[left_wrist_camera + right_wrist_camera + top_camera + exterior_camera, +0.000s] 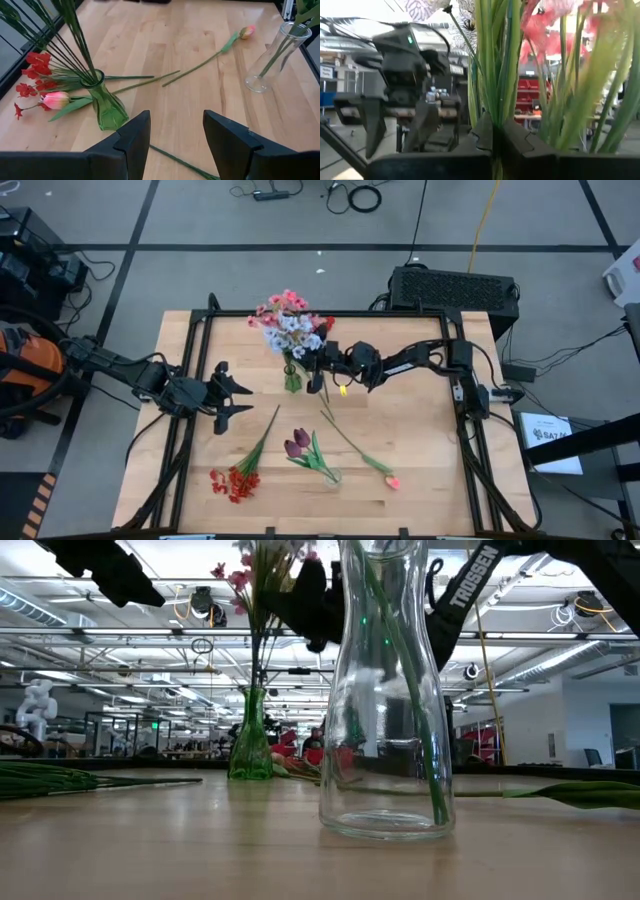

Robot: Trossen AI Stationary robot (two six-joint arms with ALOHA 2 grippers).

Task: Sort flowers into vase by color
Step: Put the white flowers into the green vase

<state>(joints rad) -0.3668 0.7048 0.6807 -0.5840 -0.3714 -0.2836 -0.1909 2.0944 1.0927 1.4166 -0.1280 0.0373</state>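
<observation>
flowers (290, 325) in green vase (292, 375), right hand (318, 365) just beside

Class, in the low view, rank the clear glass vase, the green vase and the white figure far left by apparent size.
1. Clear glass vase, largest, though nearest the camera.
2. Green vase.
3. White figure, smallest; it stands far off, so true sizes stay unsure.

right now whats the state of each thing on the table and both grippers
green vase: upright, holding pink and pale flowers
clear vase: upright, holding dark tulips
red flowers: lying on table
pink bud: lying on table
left gripper: open, empty
right gripper: shut on stems at the green vase
</observation>
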